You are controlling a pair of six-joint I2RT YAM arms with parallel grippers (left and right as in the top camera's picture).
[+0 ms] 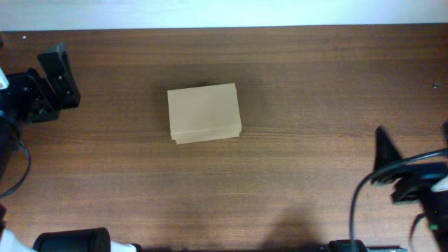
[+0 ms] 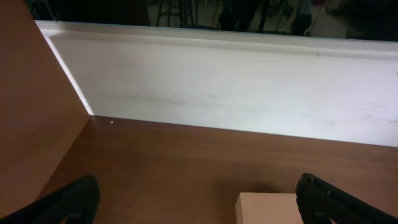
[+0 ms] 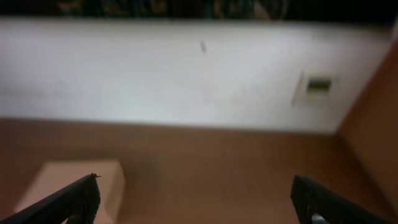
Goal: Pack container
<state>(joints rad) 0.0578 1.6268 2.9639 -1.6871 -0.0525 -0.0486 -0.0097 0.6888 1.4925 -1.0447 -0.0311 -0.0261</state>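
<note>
Black fingers (image 2: pixel 71 202) sit closest to the lens in both wrist views: two per gripper, four in all, dark and tapered, soft-focus.

left gripper (image 2: pixel 198 186): jaws spread wide, only table and a corner of the box in view between them. right gripper (image 3: pixel 196 183): same, wide apart, holding nothing.

Count: one container (image 1: pixel 204 112), two grippers, one table (image 1: pixel 315 84).

Container is a rectangular tan cardboard box, matte, with plain sides and the lid flap down. In the overhead a stepped edge runs along its near long side. It lies flat near the middle of the table, a bit left of centre, between the two grippers and well apart from both.

Table: brown wood-grain surface, slight sheen. White wall (image 1: pixel 224 12) runs along the far edge.

View differences:
- Overhead alone gives the whole box top, with the grippers at the table's left and right ends.
- Left wrist catches only one box corner at bottom right, plus a brown side panel (image 2: pixel 25 106) on its left.
- Right wrist is blurred. It shows the box at bottom left and a small rectangular plate (image 3: pixel 318 85) on the wall, seen in no other view.
</note>
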